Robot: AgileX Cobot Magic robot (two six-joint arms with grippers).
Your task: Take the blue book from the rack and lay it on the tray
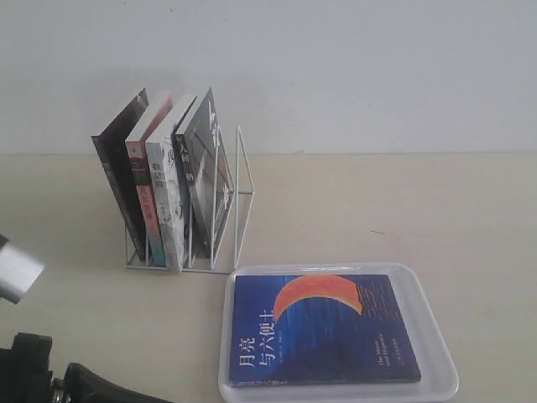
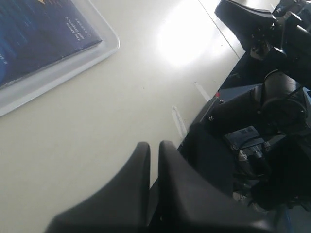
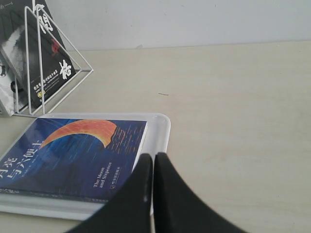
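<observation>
- Lying flat and cover up, the one blue book (image 1: pixel 323 327) fills the single white tray (image 1: pixel 426 327), near and right of the rack (image 1: pixel 244 189).
- That one white wire rack holds four leaning books (image 1: pixel 164 197), far left.
- Two grippers show, the left gripper (image 2: pixel 154 148) and the right gripper (image 3: pixel 153 162), both with jaws together and holding nothing.

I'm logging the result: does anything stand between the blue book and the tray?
Nothing visible does: the book already lies flat inside the tray, with nothing on top of it.
</observation>
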